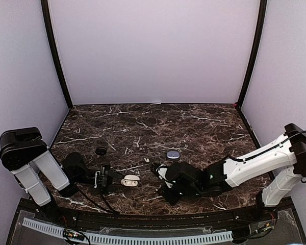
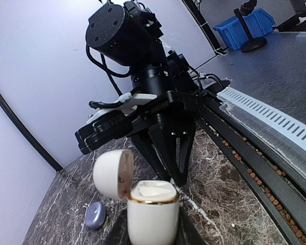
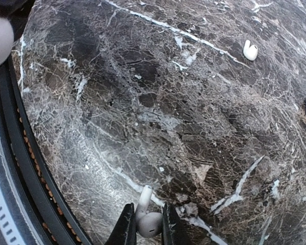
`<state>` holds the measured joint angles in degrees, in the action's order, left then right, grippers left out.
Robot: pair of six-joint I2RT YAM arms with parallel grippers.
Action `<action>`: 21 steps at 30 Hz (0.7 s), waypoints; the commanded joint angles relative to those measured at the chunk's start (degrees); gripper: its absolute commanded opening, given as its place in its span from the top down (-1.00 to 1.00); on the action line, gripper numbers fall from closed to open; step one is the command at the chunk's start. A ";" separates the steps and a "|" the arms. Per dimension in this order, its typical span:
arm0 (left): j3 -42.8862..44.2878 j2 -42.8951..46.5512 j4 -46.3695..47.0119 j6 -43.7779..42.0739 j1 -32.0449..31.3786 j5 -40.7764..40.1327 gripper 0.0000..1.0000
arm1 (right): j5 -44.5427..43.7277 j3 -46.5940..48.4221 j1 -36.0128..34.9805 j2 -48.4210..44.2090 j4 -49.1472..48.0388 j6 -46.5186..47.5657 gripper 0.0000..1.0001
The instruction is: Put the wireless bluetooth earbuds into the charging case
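Note:
The white charging case (image 1: 130,180) stands with its lid (image 2: 113,173) swung open, and my left gripper (image 1: 115,179) is shut on its body (image 2: 153,217). The pockets under its gold rim look empty. My right gripper (image 3: 145,227) is shut on a white stemmed earbud (image 3: 149,220), stem pointing away, just above the marble. In the left wrist view the right gripper's black fingers (image 2: 168,148) hang close behind the case. A second white earbud (image 1: 147,160) (image 3: 250,50) lies loose on the table beyond both grippers.
A small lilac closed case (image 1: 173,153) (image 2: 95,214) lies behind the right gripper. A black case (image 1: 101,151) sits at the left rear. The table's near edge with a cable rail (image 1: 127,237) runs right below both arms.

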<state>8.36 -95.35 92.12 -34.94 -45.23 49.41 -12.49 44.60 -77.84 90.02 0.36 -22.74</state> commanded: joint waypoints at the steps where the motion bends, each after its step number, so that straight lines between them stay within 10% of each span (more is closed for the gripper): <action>1: -1.27 -0.34 12.82 0.55 -0.21 -0.41 1.00 | 1.85 7.70 2.17 1.21 16.95 -13.45 0.85; 21: -1.50 0.37 12.79 2.27 -0.21 0.36 1.00 | 5.84 15.97 7.33 3.93 30.03 -24.17 0.88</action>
<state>8.19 -95.37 92.12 -33.80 -45.23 48.80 -4.99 58.35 -70.70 93.78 28.82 -48.71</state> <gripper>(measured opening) 0.270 0.139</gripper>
